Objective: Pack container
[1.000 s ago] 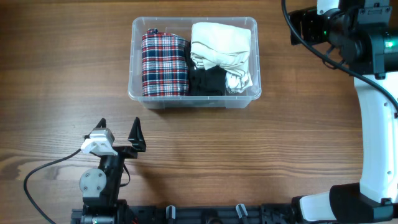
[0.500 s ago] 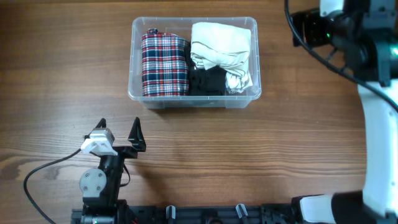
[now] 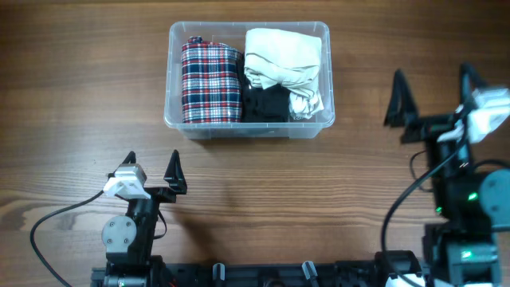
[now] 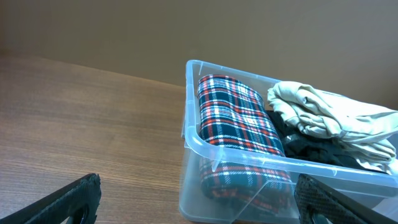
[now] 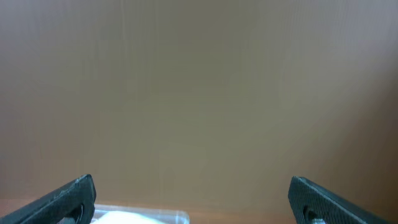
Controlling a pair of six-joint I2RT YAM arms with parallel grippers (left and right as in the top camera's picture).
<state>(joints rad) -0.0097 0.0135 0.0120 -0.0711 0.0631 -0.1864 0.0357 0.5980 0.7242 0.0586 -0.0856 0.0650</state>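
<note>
The clear plastic container (image 3: 177, 118) stands at the back middle of the table. It holds a rolled plaid garment (image 3: 210, 82), a cream garment (image 3: 282, 56) and a black garment (image 3: 264, 105). My left gripper (image 3: 151, 171) is open and empty, in front of the container's left end. My right gripper (image 3: 431, 94) is open and empty, to the right of the container. The left wrist view shows the container (image 4: 194, 140) with the plaid garment (image 4: 236, 121) and cream garment (image 4: 329, 115) inside. The right wrist view shows only a corner of the container's rim (image 5: 168, 216), a bit of the cream garment and a plain wall.
The wooden table (image 3: 80, 96) stretches around the container. A black cable (image 3: 56, 219) runs from the left arm's base at the front left. The arm bases stand along the front edge.
My right arm has swung down from the back right corner to the right of the container, with its open fingers now in view. The left arm and the container have not moved.
</note>
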